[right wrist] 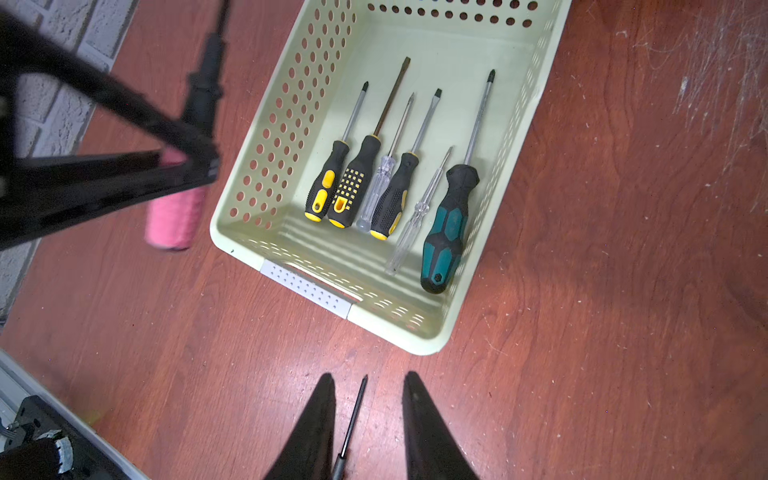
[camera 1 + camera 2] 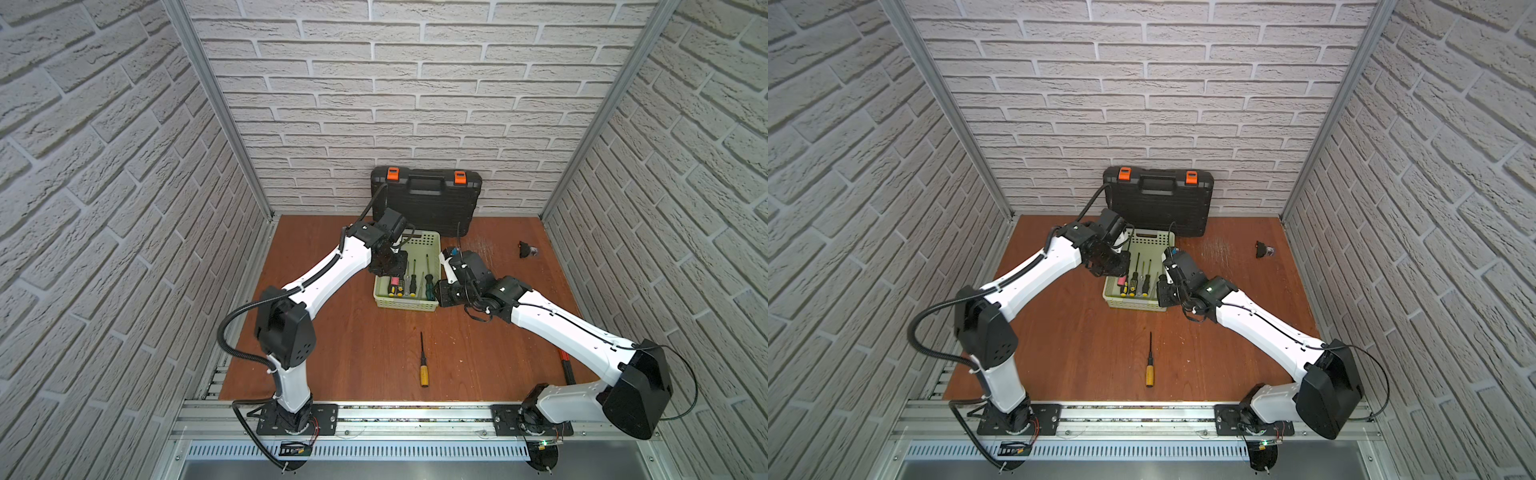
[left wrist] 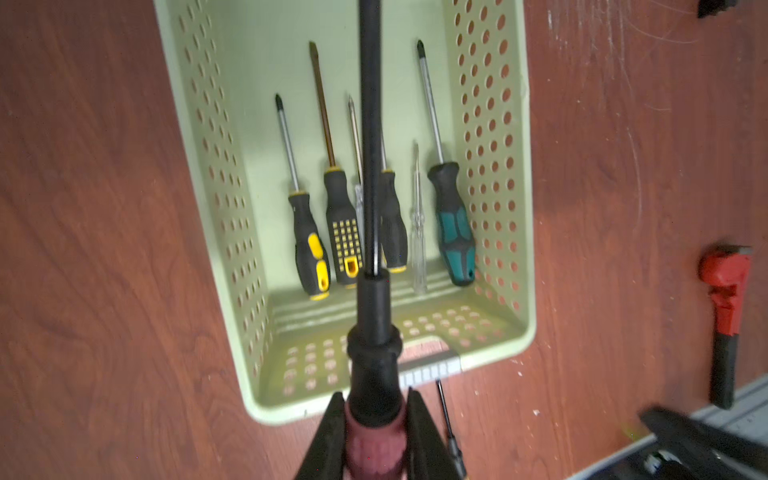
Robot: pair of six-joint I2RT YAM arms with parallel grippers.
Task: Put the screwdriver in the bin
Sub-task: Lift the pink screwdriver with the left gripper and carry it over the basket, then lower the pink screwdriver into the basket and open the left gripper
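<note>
The left tool [image 3: 376, 432] is clamped on the pink-handled screwdriver [image 3: 371, 137], its rigid, dark shaft projecting ahead over the bin [image 3: 524, 353]. The ribbed handle grips best. The right tool [image 1: 368, 409] stands parted, empty.

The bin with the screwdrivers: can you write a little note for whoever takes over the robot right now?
Left pincer: shut on the pink-handled screwdriver, held above the bin.
Right pincer: open, empty, hanging above the table beside the bin.
Done: six screwdrivers lie in the bin.
Left: drop the pink one in; the yellow-handled screwdriver lies on the table.
</note>
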